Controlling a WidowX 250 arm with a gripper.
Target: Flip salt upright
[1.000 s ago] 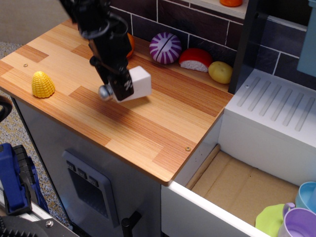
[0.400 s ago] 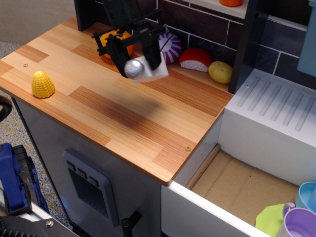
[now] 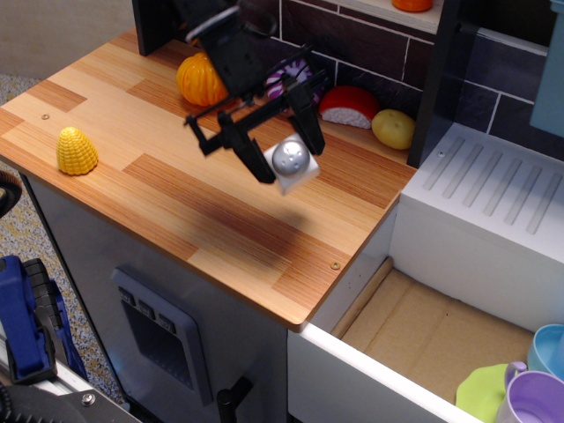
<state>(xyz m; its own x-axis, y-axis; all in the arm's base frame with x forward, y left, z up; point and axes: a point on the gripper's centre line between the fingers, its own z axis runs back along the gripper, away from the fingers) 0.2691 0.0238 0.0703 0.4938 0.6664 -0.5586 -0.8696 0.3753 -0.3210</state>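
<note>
The salt (image 3: 292, 164) is a white square-sided shaker with a rounded silver cap. My black gripper (image 3: 282, 152) is shut on it, one finger on each side. It hangs above the middle of the wooden counter (image 3: 220, 220), with the silver cap turned up towards the camera. A dark shadow lies on the wood below and to the left of it. The shaker's body is mostly hidden behind the cap and the fingers.
A yellow corn piece (image 3: 77, 151) lies at the counter's left edge. An orange pumpkin (image 3: 202, 80), a purple-striped vegetable (image 3: 291, 77), a red-white piece (image 3: 349, 107) and a yellow potato (image 3: 393, 129) line the back wall. A white sink unit (image 3: 493, 211) stands to the right, with cups in its open basin.
My gripper lifted the salt off the wood, swung back, then moved right and forward. It rotated, so the silver cap went from pointing low left to facing up.
</note>
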